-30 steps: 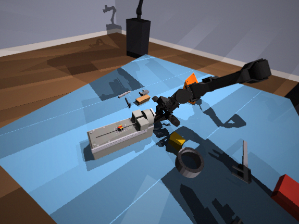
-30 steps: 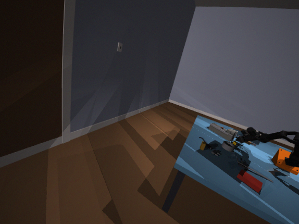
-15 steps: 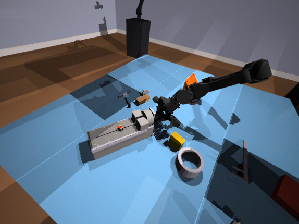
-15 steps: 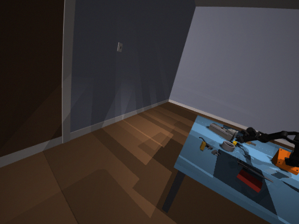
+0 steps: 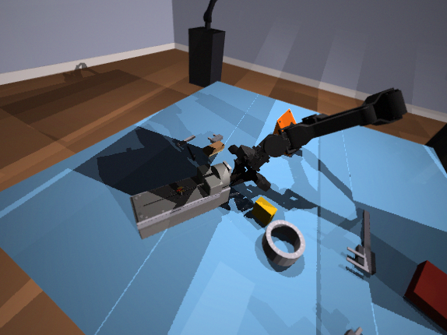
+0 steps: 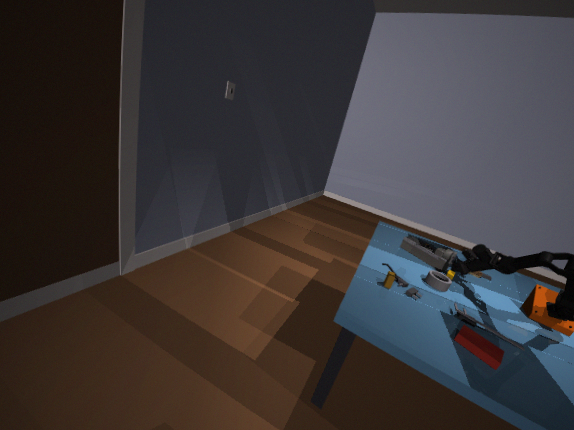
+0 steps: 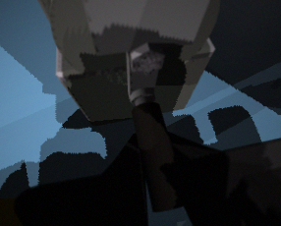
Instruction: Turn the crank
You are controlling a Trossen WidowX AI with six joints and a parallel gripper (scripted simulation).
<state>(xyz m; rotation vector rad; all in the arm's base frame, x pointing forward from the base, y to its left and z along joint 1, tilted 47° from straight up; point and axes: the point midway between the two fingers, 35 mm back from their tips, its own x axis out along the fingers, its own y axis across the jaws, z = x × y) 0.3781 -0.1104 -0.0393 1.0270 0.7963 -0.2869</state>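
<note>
The grey machine (image 5: 187,213) (image 6: 425,253) lies lengthwise on the blue table, its rounded housing (image 5: 221,176) (image 7: 133,17) at the end nearest the arm. The small red pointer (image 5: 180,190) shows at the slot on its top, around mid-length. The brass zero marks are too small to tell apart there, so whether they are level is unclear. In the wrist view the crank arm (image 7: 143,66) is at the housing's end face, and the dark brown handle (image 7: 151,142) points toward the camera. My gripper (image 5: 236,178) (image 6: 456,267) (image 7: 147,137) is shut on the handle.
A yellow block (image 5: 265,210) (image 6: 451,274) and a grey ring (image 5: 282,259) (image 6: 439,286) lie close by the crank end. A wooden block (image 5: 215,148) and small tools lie behind the machine. A long grey tool (image 5: 366,238), a red block (image 5: 430,288) (image 6: 479,346) and an orange block (image 5: 286,121) (image 6: 541,304) lie farther off.
</note>
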